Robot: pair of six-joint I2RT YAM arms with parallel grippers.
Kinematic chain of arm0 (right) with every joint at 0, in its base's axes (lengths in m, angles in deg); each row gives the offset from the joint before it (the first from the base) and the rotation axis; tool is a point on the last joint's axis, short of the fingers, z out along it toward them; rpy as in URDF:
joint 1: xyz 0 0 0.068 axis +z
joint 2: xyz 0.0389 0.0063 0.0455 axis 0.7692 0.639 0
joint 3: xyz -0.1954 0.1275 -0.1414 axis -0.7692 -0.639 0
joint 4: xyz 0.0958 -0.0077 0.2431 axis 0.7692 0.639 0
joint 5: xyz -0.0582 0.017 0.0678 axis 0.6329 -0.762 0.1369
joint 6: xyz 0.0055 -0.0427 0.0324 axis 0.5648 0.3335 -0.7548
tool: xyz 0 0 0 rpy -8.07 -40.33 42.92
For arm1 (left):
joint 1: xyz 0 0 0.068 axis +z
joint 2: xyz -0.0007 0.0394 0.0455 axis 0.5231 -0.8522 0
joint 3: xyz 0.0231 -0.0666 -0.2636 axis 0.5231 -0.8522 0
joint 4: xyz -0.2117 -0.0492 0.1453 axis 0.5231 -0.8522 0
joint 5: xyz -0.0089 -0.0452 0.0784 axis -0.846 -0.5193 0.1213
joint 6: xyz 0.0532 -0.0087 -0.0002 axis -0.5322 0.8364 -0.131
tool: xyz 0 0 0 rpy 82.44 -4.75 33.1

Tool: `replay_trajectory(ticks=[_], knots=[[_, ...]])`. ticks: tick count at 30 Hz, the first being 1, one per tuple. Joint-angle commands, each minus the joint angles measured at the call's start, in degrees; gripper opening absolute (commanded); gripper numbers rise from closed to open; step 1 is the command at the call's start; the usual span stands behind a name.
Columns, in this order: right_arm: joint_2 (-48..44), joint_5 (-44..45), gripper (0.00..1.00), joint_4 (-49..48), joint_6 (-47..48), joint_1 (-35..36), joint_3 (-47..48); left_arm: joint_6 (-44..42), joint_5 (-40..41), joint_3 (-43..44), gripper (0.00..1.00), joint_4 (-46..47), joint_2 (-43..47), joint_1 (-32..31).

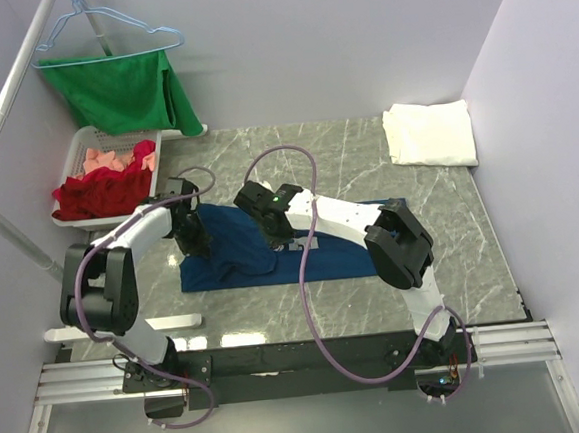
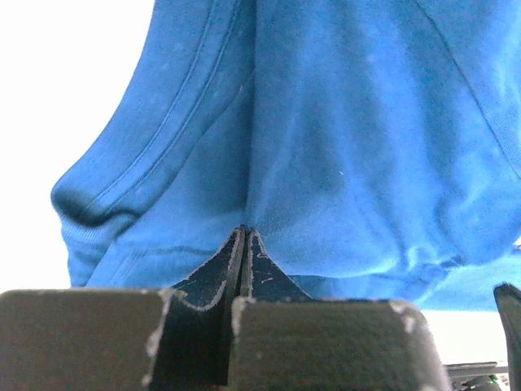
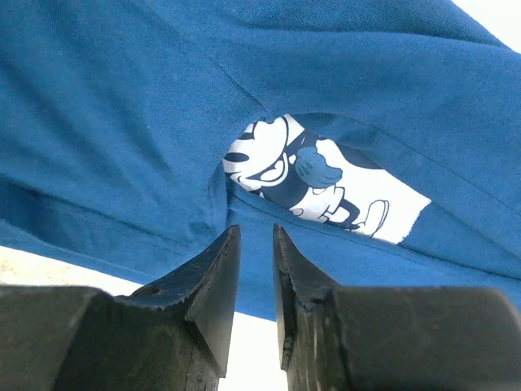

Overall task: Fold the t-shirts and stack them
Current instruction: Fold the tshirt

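Pinching a fold of the navy shirt [image 1: 348,260], which is lying bunched on the table [image 1: 295,156], the left gripper [image 2: 244,232] is holding tight; the right gripper [image 3: 256,232] is hovering narrowly open, empty. Such a shallow pinch is probably risking a slip during lifting.

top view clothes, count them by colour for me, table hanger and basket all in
blue shirt: 1
white shirt: 1
green cloth: 1
red heap: 1
pink heap: 1
total: 5
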Motion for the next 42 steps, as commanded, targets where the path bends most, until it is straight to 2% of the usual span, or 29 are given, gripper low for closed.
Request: replay_trajectory(ticks=[1, 7, 8, 10, 11, 16, 21, 27, 34, 42], knots=[[-1.6, 0.7, 0.3, -0.6, -0.1, -0.2, -0.2, 0.4, 3.6, 2.8, 0.01, -3.5, 4.3, -0.2], [-1.8, -0.2, 0.3, -1.0, -0.1, -0.1, -0.6, 0.5, 2.9, 1.7, 0.01, -4.0, 4.4, -0.3], [-1.8, -0.3, 0.3, -0.9, 0.0, -0.1, -0.6, 0.5, 2.8, 1.6, 0.1, -4.1, 4.2, -0.3], [-1.8, -0.3, 0.3, -0.7, 0.0, -0.2, -0.6, 0.7, 2.4, 1.2, 0.19, -4.2, 4.1, -0.3], [-1.8, -0.3, 0.3, -0.7, -0.1, -0.1, -0.8, 0.8, 2.4, 1.1, 0.27, -4.3, 4.3, -0.4], [-3.0, -0.1, 0.3, -0.6, -0.2, -0.2, -1.3, 0.7, 2.8, 2.1, 0.37, -6.3, 8.4, -0.6], [-3.3, 0.3, 0.3, -0.6, -0.5, 0.0, -1.4, -0.9, -2.2, 2.8, 0.37, -5.0, 10.0, -1.8], [-4.7, 1.9, 0.3, -0.5, -2.0, -0.4, -1.9, 0.5, -3.3, 3.9, 0.32, -1.1, 5.9, -4.6], [-8.0, 2.9, 0.3, -0.2, -5.1, -4.3, -5.1, 1.6, -4.0, 4.1, 0.26, 3.7, 0.3, -7.1], [-11.5, 2.4, 0.3, -0.9, -7.1, -10.1, -10.3, 1.5, -4.0, 1.9, 0.22, 2.8, -0.4, -11.0]])
